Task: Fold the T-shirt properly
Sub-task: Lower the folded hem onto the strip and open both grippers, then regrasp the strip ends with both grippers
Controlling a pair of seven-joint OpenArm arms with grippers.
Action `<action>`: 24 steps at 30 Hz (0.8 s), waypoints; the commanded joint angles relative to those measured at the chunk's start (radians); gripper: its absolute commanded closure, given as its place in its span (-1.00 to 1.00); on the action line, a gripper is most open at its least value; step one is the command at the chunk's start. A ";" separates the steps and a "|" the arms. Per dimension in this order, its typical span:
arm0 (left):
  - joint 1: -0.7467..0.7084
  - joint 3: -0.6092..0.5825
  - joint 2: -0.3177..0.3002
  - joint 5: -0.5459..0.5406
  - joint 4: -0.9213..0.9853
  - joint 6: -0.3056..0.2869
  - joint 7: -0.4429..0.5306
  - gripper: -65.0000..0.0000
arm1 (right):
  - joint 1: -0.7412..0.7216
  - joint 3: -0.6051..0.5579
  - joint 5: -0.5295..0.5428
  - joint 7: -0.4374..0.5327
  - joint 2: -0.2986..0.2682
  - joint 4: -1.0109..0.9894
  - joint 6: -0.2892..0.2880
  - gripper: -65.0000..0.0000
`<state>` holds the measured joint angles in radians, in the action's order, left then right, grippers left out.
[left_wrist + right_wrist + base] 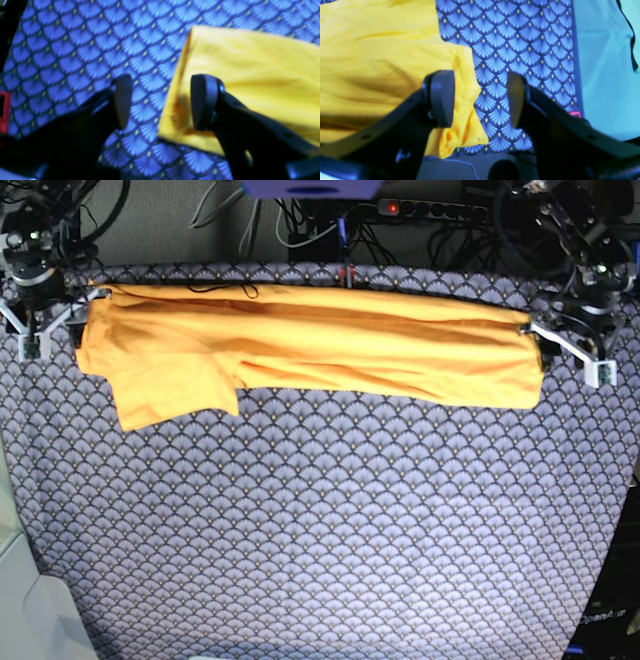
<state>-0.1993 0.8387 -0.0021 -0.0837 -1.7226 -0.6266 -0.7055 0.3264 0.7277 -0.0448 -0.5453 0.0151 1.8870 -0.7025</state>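
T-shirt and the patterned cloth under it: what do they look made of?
The T-shirt looks like soft matte knit, probably cotton: it drapes in shallow wrinkles and shows a stitched hem at its edge. The patterned cloth looks like smooth printed woven fabric, lying flat with crisp blue scallops; its fibre can't be told.
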 commanded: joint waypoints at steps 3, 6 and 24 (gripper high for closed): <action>0.008 0.004 0.006 -0.012 -0.053 -0.003 0.022 -0.11 | -0.010 -0.016 0.018 0.024 -0.008 0.015 0.004 -0.04; 0.010 0.004 0.000 -0.012 -0.046 -0.003 0.022 -0.11 | -0.011 -0.018 0.018 0.024 -0.008 0.013 0.004 -0.04; 0.266 -0.003 0.001 0.132 0.372 0.003 0.065 -0.10 | -0.082 -0.058 0.018 -0.005 -0.042 0.009 0.004 -0.05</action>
<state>0.0582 0.8360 0.0029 0.0578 -1.3437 -0.6220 -0.6426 0.2485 0.6704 -0.0406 -0.5674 -0.0181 1.8820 -0.7025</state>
